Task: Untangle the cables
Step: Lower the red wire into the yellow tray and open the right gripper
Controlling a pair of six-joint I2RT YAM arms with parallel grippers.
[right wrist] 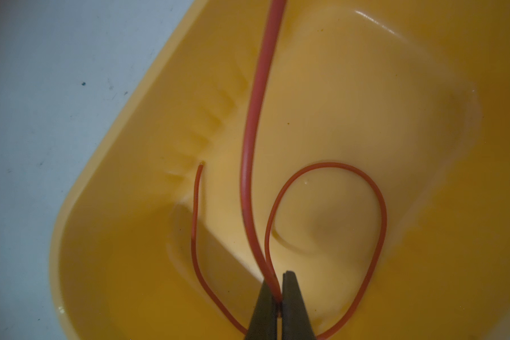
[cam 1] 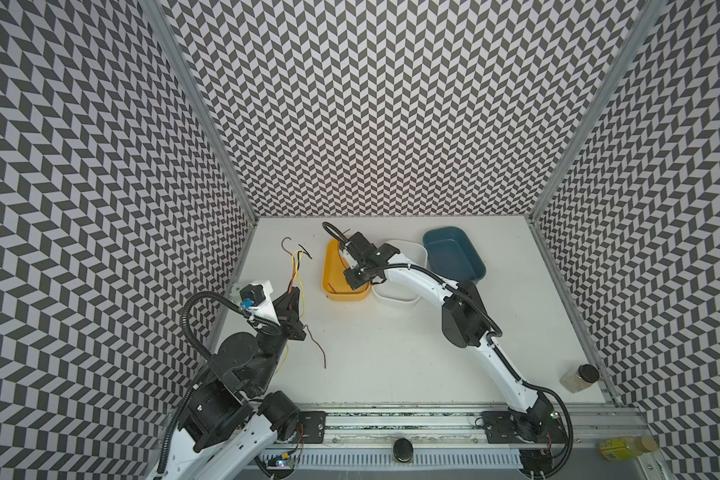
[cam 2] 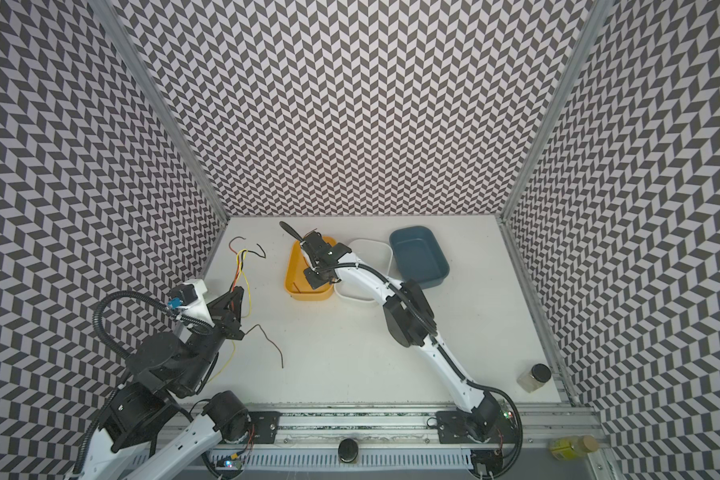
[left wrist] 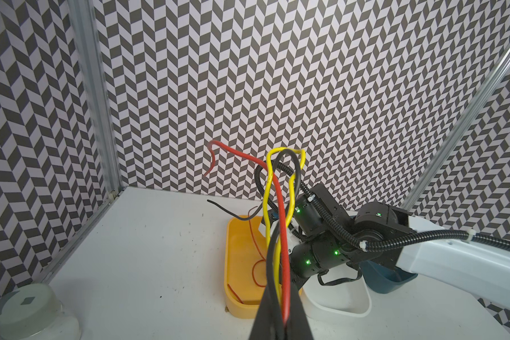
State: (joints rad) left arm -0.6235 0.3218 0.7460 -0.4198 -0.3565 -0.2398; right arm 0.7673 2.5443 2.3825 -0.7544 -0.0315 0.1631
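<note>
Cable, red, in right claw, over yellow tray.

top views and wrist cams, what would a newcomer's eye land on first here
The black-and-white chevron walls dominate on every side. Next, the left gripper, near the left edge of the table, is shut on a bundle of red, yellow and black cables sprouting from it. The right gripper pinches a thin red cable that loops in the yellow tray at the back.

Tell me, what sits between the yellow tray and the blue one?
A white tray, half hidden under the right arm; both top views show it.
</note>
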